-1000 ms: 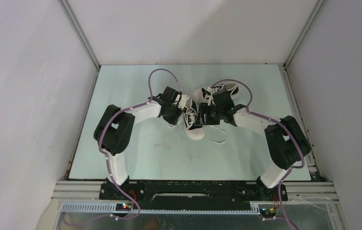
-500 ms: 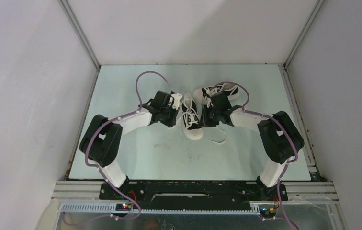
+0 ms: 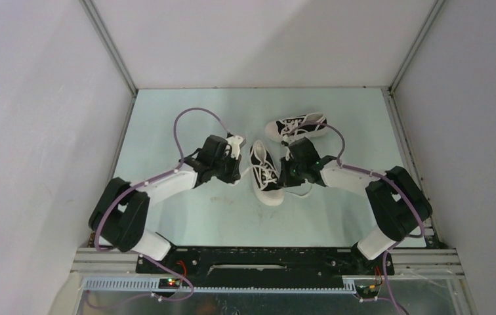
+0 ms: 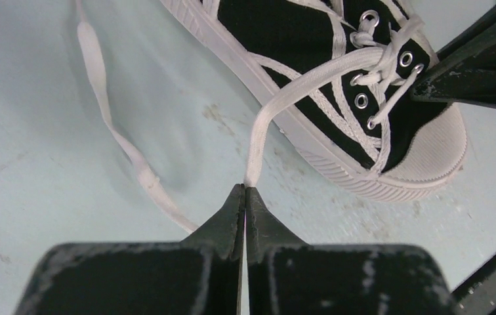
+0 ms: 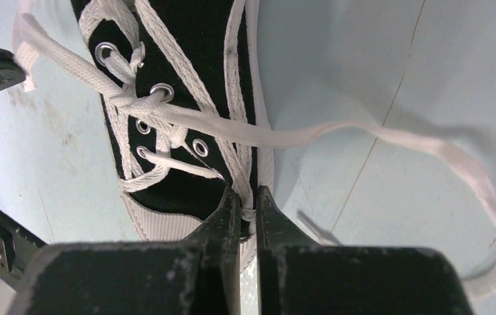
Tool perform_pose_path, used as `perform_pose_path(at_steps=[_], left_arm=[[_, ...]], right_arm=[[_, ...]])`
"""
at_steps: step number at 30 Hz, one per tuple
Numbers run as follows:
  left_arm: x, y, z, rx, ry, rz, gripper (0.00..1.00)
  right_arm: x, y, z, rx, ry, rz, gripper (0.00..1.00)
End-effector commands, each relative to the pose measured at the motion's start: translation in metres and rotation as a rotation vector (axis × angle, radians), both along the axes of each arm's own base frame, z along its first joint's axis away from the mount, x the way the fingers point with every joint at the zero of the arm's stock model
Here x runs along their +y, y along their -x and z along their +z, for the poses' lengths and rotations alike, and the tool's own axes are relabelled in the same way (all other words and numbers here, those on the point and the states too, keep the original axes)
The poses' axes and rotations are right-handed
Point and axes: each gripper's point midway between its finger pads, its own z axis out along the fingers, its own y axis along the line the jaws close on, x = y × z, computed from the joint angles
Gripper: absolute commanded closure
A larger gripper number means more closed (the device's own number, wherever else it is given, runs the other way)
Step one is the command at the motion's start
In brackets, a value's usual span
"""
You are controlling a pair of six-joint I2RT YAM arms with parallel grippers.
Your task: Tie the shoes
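Two black canvas shoes with white toe caps lie mid-table. The near shoe (image 3: 265, 172) points its toe at the arm bases, and the far shoe (image 3: 296, 126) lies sideways behind it. My left gripper (image 3: 238, 170) sits left of the near shoe. In the left wrist view this left gripper (image 4: 245, 190) is shut on a white lace (image 4: 298, 88) that runs in a slack curve up to the eyelets of the near shoe (image 4: 285, 39). My right gripper (image 5: 246, 197) is shut at that shoe's right side by the toe cap (image 5: 166, 226), pinching a thin white lace strand. A second lace (image 5: 390, 134) trails off to the right.
A loose lace end (image 4: 104, 105) lies on the pale green table (image 3: 186, 210) left of the near shoe. White walls with metal corner rails (image 3: 111, 49) close in three sides. The right arm's finger (image 4: 475, 75) reaches in over the near shoe's toe.
Both grippers have moved toward the arm bases; the left has risen and the right has lowered beside the near shoe. The right gripper has shut. The left arm has drawn its lace upward.
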Motion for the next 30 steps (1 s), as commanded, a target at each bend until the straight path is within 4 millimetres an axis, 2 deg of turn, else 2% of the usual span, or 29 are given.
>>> perform_pose_path(at_steps=[1,6,8,9,10,11,13,17,21,27,30], left_arm=[[-0.010,0.006,0.023,-0.050,0.113,0.024,1.00],[-0.008,0.016,0.027,-0.060,0.159,0.032,1.00],[-0.008,0.016,0.030,-0.067,0.169,0.041,1.00],[-0.008,0.016,0.031,-0.065,0.176,0.049,1.00],[-0.008,0.016,0.032,-0.068,0.182,0.051,1.00],[-0.009,0.016,0.034,-0.065,0.192,0.058,1.00],[-0.010,0.015,0.037,-0.070,0.208,0.074,1.00],[-0.011,0.019,0.045,-0.086,0.268,0.093,1.00],[-0.012,0.023,0.053,-0.110,0.333,0.114,1.00],[-0.014,0.025,0.061,-0.139,0.416,0.131,1.00],[-0.012,0.025,0.064,-0.154,0.446,0.158,1.00]], right_arm=[[0.006,0.013,0.021,-0.040,-0.046,0.023,1.00],[0.021,0.036,0.030,-0.042,-0.079,0.062,0.98],[0.027,0.040,0.034,-0.050,-0.089,0.072,0.90],[0.029,0.042,0.035,-0.048,-0.094,0.077,0.76],[0.030,0.043,0.036,-0.049,-0.100,0.079,0.69],[0.031,0.044,0.038,-0.050,-0.106,0.085,0.56],[0.032,0.043,0.042,-0.070,-0.111,0.102,0.50],[0.027,0.038,0.057,-0.134,-0.078,0.155,0.48],[0.031,0.030,0.078,-0.195,-0.097,0.232,0.48],[0.060,0.027,0.117,-0.287,-0.224,0.382,0.49],[0.070,0.021,0.126,-0.306,-0.248,0.409,0.51]])
